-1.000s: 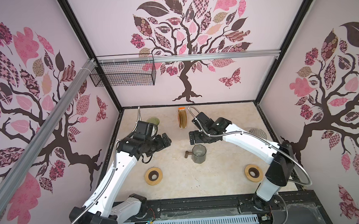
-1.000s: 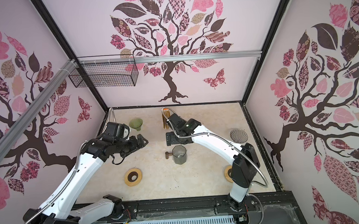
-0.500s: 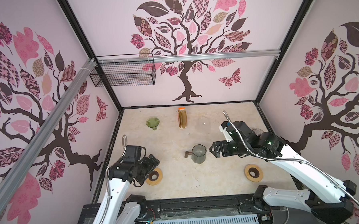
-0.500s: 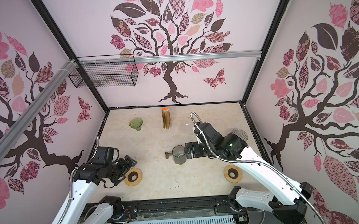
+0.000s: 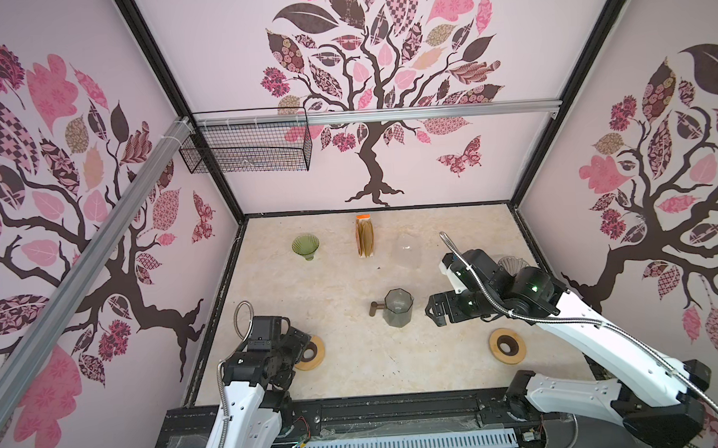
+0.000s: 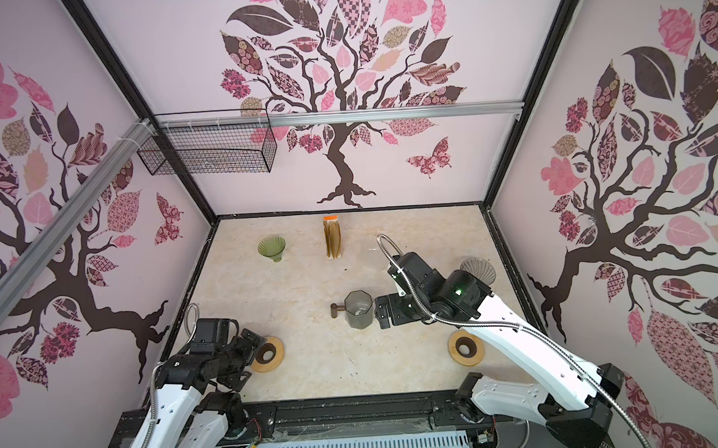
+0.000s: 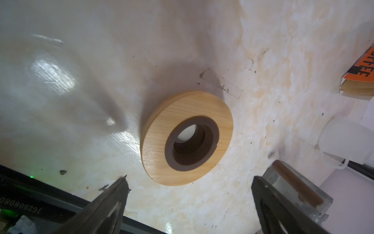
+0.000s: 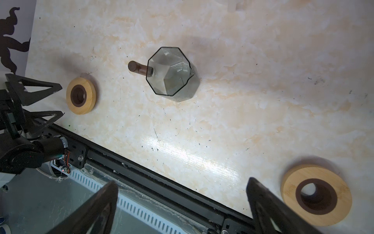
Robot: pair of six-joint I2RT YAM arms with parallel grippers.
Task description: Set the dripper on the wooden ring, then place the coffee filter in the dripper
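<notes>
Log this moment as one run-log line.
left gripper: open, empty | right gripper: open, empty | brown paper coffee filters: upright at back, untouched | green glass cone dripper: no filter inside

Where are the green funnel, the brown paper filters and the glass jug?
green funnel (image 5: 305, 245): a top view, on its ribbed bowl.
brown paper filters (image 5: 365, 242): a top view, middle of the stack.
glass jug (image 8: 172, 74): right wrist view, inside its open mouth.

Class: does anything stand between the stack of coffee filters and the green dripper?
Nothing visible does: the coffee filters and the green dripper stand apart at the back, with only bare table between them.
</notes>
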